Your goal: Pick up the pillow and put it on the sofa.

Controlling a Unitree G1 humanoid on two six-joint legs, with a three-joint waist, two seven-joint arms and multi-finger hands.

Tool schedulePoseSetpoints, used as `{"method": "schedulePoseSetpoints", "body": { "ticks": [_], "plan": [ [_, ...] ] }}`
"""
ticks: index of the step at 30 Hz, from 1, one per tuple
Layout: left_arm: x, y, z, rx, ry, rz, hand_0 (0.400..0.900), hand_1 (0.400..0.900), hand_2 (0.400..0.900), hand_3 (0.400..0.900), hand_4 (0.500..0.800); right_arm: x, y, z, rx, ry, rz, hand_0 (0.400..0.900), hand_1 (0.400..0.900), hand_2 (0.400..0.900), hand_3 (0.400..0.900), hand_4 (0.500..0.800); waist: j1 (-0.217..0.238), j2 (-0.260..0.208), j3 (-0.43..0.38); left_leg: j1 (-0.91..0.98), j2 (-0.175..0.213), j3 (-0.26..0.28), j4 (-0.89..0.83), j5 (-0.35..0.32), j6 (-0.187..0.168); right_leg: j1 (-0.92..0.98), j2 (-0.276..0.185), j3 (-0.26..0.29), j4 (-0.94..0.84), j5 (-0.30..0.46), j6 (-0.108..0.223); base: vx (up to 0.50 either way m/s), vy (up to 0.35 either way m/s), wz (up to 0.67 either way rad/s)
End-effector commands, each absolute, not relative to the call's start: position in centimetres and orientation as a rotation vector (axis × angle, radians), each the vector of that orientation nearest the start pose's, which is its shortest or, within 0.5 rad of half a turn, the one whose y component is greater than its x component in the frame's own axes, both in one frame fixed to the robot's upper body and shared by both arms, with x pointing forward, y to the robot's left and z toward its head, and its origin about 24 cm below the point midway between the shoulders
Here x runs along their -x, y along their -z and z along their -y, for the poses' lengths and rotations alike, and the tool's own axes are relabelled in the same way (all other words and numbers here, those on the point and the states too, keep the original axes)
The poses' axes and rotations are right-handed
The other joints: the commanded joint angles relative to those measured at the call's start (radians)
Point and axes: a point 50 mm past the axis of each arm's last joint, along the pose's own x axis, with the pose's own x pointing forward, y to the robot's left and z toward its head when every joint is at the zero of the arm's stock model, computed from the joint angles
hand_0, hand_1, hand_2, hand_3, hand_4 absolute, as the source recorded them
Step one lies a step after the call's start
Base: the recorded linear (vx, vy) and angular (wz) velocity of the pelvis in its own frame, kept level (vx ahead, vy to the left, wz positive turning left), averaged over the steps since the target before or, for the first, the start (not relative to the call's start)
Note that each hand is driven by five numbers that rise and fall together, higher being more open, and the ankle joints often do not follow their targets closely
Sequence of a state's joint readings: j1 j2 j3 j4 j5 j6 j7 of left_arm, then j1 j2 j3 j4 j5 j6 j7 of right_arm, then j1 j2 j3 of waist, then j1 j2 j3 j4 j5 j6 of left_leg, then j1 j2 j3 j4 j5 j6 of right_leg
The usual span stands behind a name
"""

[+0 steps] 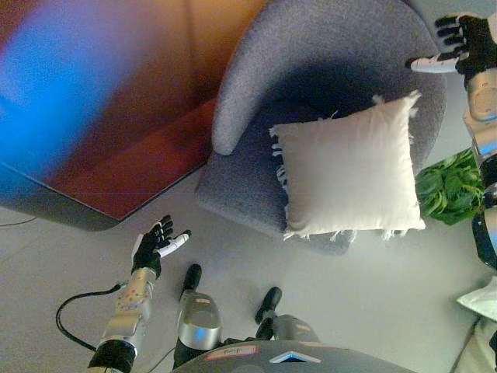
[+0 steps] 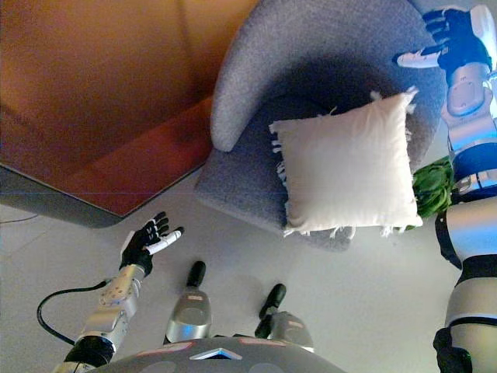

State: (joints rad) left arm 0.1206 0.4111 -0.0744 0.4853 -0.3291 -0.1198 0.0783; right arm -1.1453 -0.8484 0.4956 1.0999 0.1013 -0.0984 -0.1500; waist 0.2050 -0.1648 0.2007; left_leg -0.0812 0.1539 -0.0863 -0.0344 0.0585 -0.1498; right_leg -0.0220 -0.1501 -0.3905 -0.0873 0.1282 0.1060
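A white square pillow [image 1: 349, 167] with fringed edges lies on the seat of a grey rounded armchair [image 1: 256, 101], leaning toward its right armrest and front edge. My right hand [image 1: 458, 43] is raised beyond the pillow's upper right corner, over the chair's right side, fingers spread and holding nothing. Low at the left, my left hand [image 1: 155, 242] hovers over the floor, open and apart from the chair.
A green leafy plant [image 1: 450, 186] stands right of the chair. A reddish-brown wooden panel [image 1: 116, 116] with a dark base fills the upper left. Pale floor [image 1: 373, 295] lies in front of the chair. Something white [image 1: 483, 299] shows at the right edge.
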Motion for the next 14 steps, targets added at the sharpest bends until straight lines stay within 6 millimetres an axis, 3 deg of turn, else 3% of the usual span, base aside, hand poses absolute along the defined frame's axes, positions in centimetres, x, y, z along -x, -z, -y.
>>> {"method": "schedulePoseSetpoints", "body": {
  "ticks": [1,4,7,10,12,14],
  "plan": [
    [-21.7,3.0,-25.4,-0.178,-0.108,-0.313,0.9,0.9,0.9,0.9,0.8,-37.9,-31.7,30.3,0.774,0.502,0.407,0.9,0.9,0.9,0.9,0.8,-0.001,-0.04,-0.053,0.033,0.038,0.042,0.006,-0.003,0.008,0.037,-0.044,0.005,0.005,0.024,0.079,-0.02,0.058,-0.13],
    [-21.9,3.3,-25.0,-0.172,-0.101,-0.328,0.9,0.9,0.9,0.9,0.8,-37.9,-30.8,28.4,0.698,0.426,0.485,0.9,0.9,0.9,0.9,0.8,-0.03,-0.034,-0.068,0.052,0.028,0.064,0.013,-0.02,0.016,0.042,-0.055,0.024,0.008,0.027,0.081,-0.02,0.084,-0.21],
    [-21.9,3.7,-24.6,-0.165,-0.101,-0.342,0.9,0.9,0.9,0.9,0.8,-37.5,-28.5,26.8,0.608,0.337,0.518,0.9,0.9,0.9,0.9,0.8,-0.065,-0.02,-0.078,0.073,0.017,0.091,0.022,-0.038,0.027,0.042,-0.066,0.05,0.011,0.033,0.083,-0.03,0.112,-0.36],
    [-22.0,4.0,-23.9,-0.162,-0.09,-0.352,0.9,0.9,0.9,0.9,0.8,-36.4,-24.0,25.1,0.501,0.228,0.508,0.9,0.9,0.9,0.9,0.8,-0.108,-0.005,-0.091,0.097,0.007,0.118,0.019,-0.051,0.036,0.041,-0.079,0.073,0.016,0.037,0.087,-0.03,0.109,-0.34],
    [-22.1,4.0,-23.4,-0.152,-0.084,-0.345,0.9,0.9,0.9,0.9,0.8,-34.7,-19.9,23.8,0.417,0.144,0.471,0.9,0.9,0.9,0.9,0.8,-0.135,0.009,-0.095,0.109,0.001,0.136,0.02,-0.06,0.043,0.035,-0.089,0.09,0.024,0.039,0.091,-0.04,0.103,-0.32],
    [-22.2,4.0,-23.3,-0.151,-0.085,-0.341,0.9,0.9,0.9,0.9,0.8,-33.0,-17.3,23.5,0.376,0.122,0.446,0.9,0.9,0.9,0.9,0.8,-0.156,0.02,-0.1,0.118,-0.005,0.152,0.022,-0.068,0.048,0.03,-0.096,0.104,0.028,0.039,0.095,-0.03,0.075,-0.27]
  ]
}}
